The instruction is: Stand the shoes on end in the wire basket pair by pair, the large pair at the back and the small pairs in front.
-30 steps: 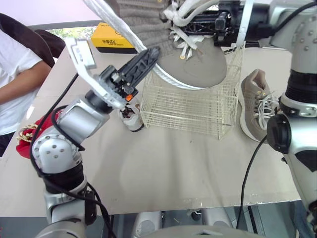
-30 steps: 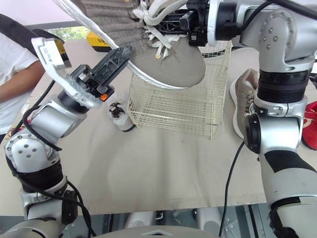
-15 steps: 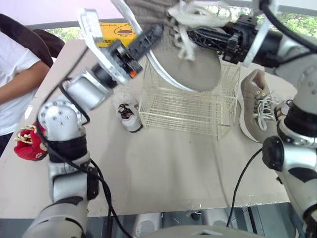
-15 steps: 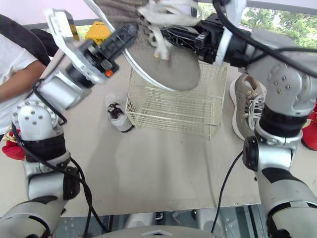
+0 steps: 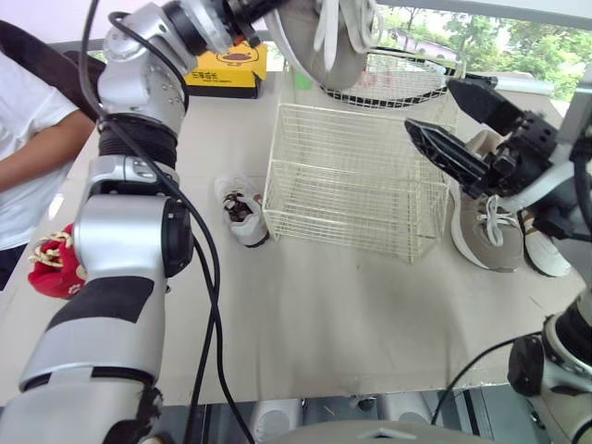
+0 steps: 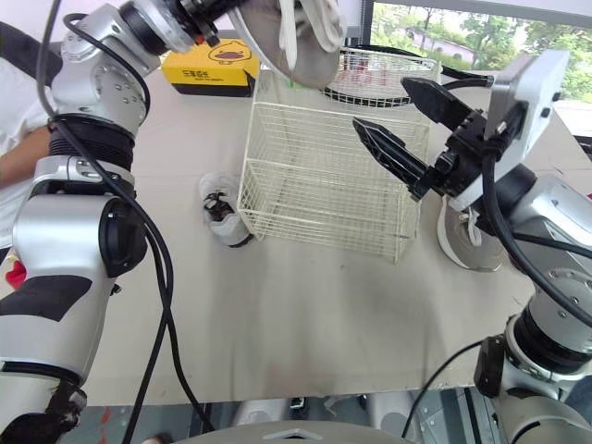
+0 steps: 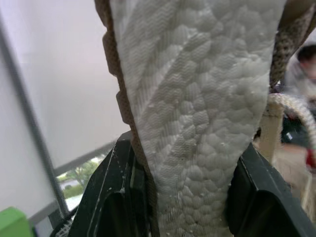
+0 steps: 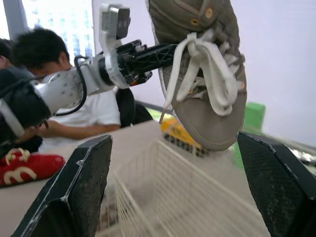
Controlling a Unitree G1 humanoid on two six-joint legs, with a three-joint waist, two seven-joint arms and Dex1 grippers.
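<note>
A large grey lace-up shoe (image 5: 319, 42) hangs in the air above the back left corner of the white wire basket (image 5: 351, 185). My left gripper (image 7: 182, 168) is shut on its sole, arm raised high. My right gripper (image 5: 430, 104) stands open to the right of the basket's top, apart from the shoe and holding nothing. The matching grey shoe (image 5: 486, 227) lies on the table right of the basket. A small white shoe (image 5: 242, 211) lies at the basket's left, and the basket looks empty.
A white shoe (image 5: 544, 257) lies at the far right and a red shoe (image 5: 54, 266) at the table's left edge. A yellow box (image 5: 222, 69) and a racket (image 5: 398, 81) sit behind the basket. A person (image 5: 28, 139) sits at the left.
My right gripper has let go of the grey shoe, opened, and drawn back to the right. My left gripper has closed on the shoe and lifted it higher and further back.
</note>
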